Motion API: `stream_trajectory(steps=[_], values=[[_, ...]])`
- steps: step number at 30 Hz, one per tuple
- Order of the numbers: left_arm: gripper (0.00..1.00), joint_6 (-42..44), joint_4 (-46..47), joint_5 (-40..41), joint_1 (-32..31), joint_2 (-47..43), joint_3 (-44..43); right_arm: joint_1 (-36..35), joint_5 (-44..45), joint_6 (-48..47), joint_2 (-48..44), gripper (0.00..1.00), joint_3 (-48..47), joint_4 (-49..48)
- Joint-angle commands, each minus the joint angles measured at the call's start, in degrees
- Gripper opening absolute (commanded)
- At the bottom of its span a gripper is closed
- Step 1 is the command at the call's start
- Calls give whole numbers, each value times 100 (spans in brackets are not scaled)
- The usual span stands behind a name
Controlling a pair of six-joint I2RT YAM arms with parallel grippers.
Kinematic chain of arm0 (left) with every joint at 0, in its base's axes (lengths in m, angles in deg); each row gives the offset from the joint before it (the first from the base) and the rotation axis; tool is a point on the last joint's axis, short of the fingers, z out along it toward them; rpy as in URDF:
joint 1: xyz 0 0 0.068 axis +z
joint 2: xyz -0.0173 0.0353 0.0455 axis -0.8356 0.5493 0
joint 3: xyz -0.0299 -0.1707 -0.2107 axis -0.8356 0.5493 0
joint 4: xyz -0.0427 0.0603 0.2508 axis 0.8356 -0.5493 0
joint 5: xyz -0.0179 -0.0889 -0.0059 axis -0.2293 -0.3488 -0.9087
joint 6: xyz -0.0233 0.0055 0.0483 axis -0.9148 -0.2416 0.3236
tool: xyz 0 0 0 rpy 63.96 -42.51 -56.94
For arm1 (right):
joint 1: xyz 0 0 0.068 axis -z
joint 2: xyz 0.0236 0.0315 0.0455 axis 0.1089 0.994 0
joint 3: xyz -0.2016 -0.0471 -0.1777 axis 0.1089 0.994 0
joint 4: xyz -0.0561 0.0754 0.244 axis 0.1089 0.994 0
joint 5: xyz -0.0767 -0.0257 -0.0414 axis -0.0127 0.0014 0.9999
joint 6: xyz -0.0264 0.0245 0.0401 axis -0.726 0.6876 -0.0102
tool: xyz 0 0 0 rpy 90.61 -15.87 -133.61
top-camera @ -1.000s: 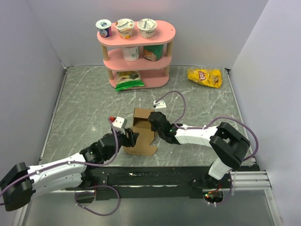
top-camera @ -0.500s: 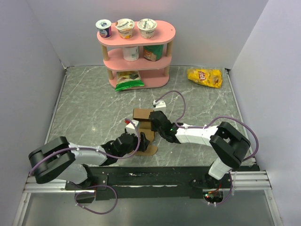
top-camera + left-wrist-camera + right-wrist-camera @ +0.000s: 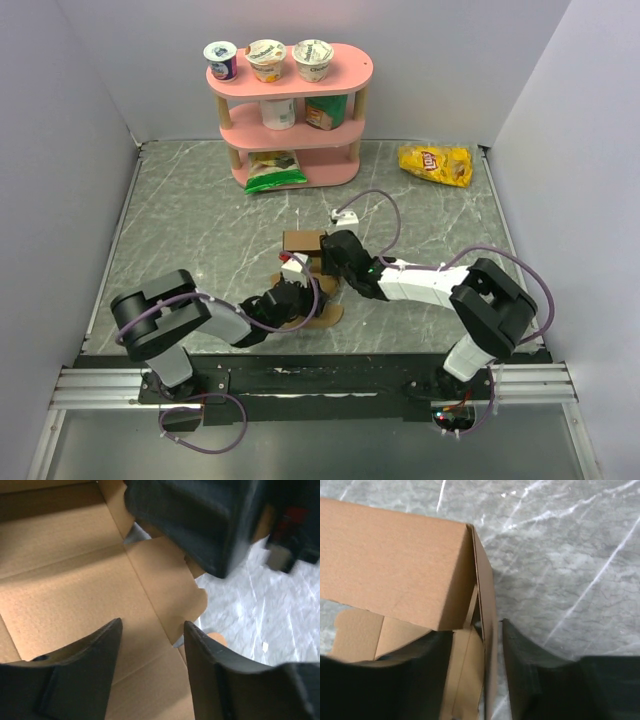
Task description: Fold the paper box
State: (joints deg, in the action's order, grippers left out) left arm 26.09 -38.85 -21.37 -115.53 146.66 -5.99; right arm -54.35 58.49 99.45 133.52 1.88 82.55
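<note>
The paper box (image 3: 303,242) is brown cardboard, half formed, at the middle of the table with a loose flap (image 3: 322,318) lying toward the near edge. My left gripper (image 3: 297,283) reaches in from the near left. In the left wrist view it (image 3: 152,630) stands open over the box's creased inner panels (image 3: 75,580), holding nothing. My right gripper (image 3: 333,262) is at the box's right side. In the right wrist view it (image 3: 476,627) is open astride the upright side wall (image 3: 489,630), beneath a folded panel (image 3: 390,565).
A pink three-tier shelf (image 3: 290,110) with yoghurt cups and packets stands at the back. A green bag (image 3: 274,170) lies at its foot and a yellow chip bag (image 3: 436,164) at the back right. Grey walls close in both sides.
My left arm has swung in and folded, bringing its gripper under the box's near side. The box's upper part has stayed in place, with flaps spread. My right gripper has opened.
</note>
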Motion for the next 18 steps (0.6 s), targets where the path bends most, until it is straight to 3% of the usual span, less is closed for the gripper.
stream_trajectory(steps=[1, 8, 14, 18], values=[[54, -213, 13, -22, -39, 386, -130, 55, -214, -115, -491, 62, 246, -84], [42, -204, -443, 241, -83, 703, -314, 99, -293, 35, -1228, 73, 773, 30], [39, -134, -691, 443, -127, 782, -420, 318, -346, 210, -1484, 68, 1064, 153], [39, -63, -831, 557, -197, 791, -507, 485, -451, 245, -1362, 58, 1160, 109]])
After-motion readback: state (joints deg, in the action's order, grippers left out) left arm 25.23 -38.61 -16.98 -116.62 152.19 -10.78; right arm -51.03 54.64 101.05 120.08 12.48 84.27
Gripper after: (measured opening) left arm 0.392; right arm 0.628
